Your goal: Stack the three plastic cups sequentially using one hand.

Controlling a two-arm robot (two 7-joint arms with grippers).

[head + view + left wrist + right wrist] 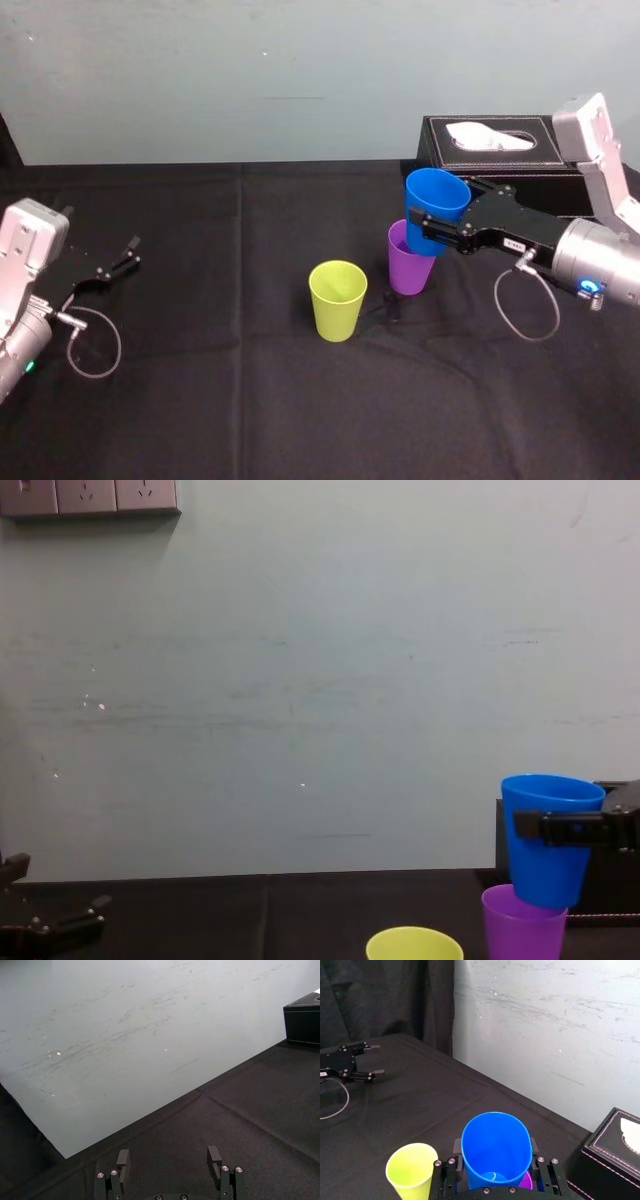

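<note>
Pinching blue cup (437, 198) over purple cup (408, 272), right hand (428, 236); tissue box (445, 152) behind; left hand (131, 252) spread aside

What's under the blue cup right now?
The purple cup, upright; the blue cup, clamped by the right gripper, has its base just at the purple rim. It covers the purple cup's inside, so contact cannot be told. The left gripper sits open, far left.

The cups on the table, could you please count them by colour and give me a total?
Blue cup: 1, held by the right gripper over the purple one
Purple cup: 1
Yellow-green cup: 1
Total: 3
Left gripper rests open at the left.
</note>
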